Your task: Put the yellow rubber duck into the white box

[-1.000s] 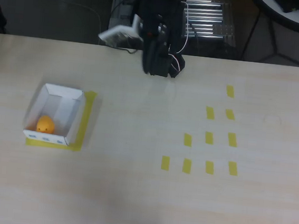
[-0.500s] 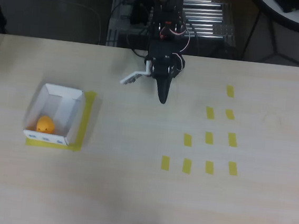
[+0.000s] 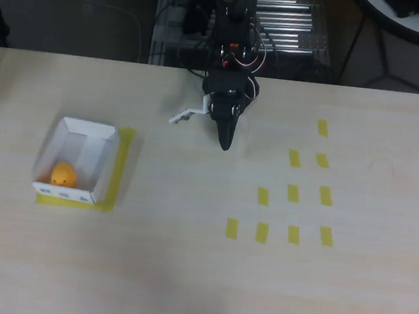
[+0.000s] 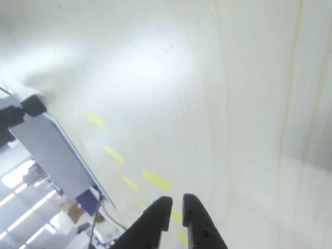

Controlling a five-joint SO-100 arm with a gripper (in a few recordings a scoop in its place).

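Note:
The yellow rubber duck (image 3: 63,174) lies inside the white box (image 3: 102,163), in its near-left corner, in the overhead view. The box sits on a yellow tape patch at the table's left. My black gripper (image 3: 225,140) hangs over the table's far middle, well to the right of the box, pointing toward the near edge. In the wrist view the gripper (image 4: 173,203) has its two dark fingers nearly touching, with nothing between them, above bare pale wood.
Several small yellow tape rectangles (image 3: 293,193) mark the table's right half. The arm's base (image 3: 233,48) and cables sit at the far edge, with a metal rack behind. A small white part (image 3: 186,115) sticks out left of the gripper.
The arm came down at the far edge and lowered the gripper over the table; since half a second ago it shifted only slightly. Duck and box stayed put.

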